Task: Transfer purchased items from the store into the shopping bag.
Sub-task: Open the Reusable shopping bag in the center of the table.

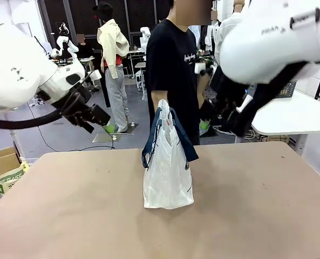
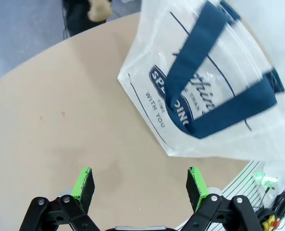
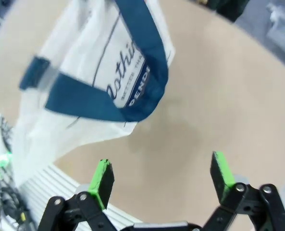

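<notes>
The shopping bag, translucent with navy handles, stands upright mid-table, and a person's arm hangs behind it. My left gripper hovers open above the table's far left, nothing between its green pads. Its wrist view looks down on the bag's logo side beyond the open gripper. My right gripper hangs open, high at the far right of the bag. In the right wrist view the bag lies ahead of the empty, spread fingers. The store and the purchased items are out of view.
The person stands at the far edge behind the bag. The tan tabletop is bare around the bag. A cardboard box sits off the left edge, and a white table stands at the right.
</notes>
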You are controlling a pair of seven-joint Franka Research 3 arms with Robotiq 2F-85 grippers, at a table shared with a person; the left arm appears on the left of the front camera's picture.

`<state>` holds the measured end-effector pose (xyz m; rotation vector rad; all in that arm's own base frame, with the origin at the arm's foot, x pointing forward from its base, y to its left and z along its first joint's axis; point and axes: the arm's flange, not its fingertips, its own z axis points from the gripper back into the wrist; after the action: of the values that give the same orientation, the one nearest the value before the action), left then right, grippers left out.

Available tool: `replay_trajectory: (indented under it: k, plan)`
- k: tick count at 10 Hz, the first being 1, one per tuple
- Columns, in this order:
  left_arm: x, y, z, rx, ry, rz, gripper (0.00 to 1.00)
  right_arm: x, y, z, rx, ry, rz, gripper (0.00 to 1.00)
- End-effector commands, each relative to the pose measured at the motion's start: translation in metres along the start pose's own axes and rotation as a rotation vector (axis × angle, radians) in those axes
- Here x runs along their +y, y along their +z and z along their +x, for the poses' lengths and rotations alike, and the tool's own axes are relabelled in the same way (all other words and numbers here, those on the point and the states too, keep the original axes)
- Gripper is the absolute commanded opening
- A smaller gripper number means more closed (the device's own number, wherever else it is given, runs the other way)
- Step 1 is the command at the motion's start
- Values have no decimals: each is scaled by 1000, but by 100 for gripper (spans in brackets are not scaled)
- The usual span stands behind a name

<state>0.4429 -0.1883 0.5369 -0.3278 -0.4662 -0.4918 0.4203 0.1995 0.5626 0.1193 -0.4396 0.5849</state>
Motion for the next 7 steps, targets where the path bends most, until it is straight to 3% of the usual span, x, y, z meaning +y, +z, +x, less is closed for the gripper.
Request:
replay_trajectory:
  k: [1, 2, 3, 7]
  plan:
    - [2, -5, 29, 55, 72, -9, 100, -7, -5, 38, 40, -53, -67, 100]
    - [-3, 0, 35, 30, 84, -41, 100, -9, -4, 47, 29, -67, -74, 100]
    - [3, -3, 15, 21, 34, -2, 100, -17, -7, 45, 36, -38, -59, 100]
    - [2, -6, 24, 36, 49, -5, 100, -16, 1, 45, 3, -41, -49, 100]
